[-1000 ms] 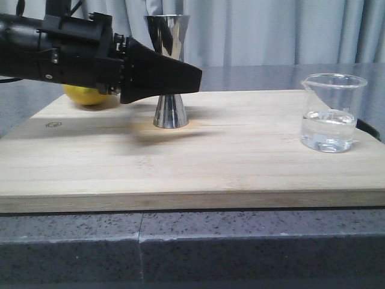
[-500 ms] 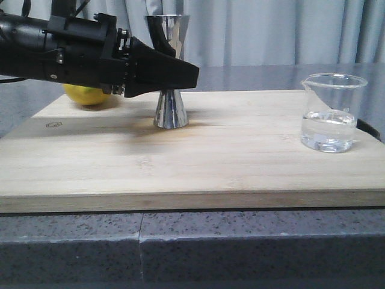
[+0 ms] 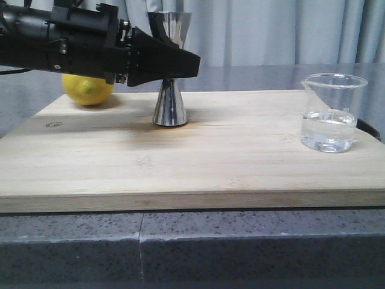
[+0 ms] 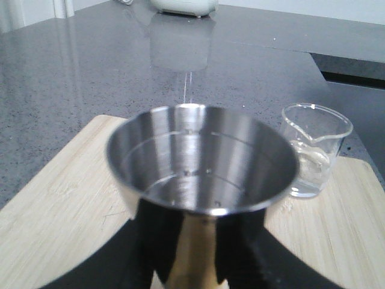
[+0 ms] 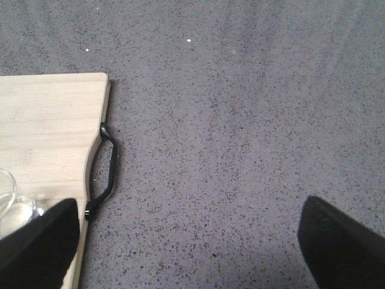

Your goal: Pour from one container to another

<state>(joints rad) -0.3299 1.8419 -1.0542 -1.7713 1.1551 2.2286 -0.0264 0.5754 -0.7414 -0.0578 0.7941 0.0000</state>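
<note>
My left jaws (image 3: 191, 64) stand on either side of the steel jigger's (image 3: 170, 102) narrow waist on the cutting board (image 3: 198, 156), though I cannot tell if they grip it; its upper cup (image 4: 201, 156) looks empty. The glass beaker (image 3: 332, 112), part-filled with clear liquid, sits well beyond my left jaws and just beside one of my wide-spread right fingers (image 5: 39, 241).

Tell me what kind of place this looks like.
Probably a kitchen or bar counter mock-up: a speckled stone countertop, a bamboo cutting board, and a steel jigger, lemon and glass beaker on it.
</note>
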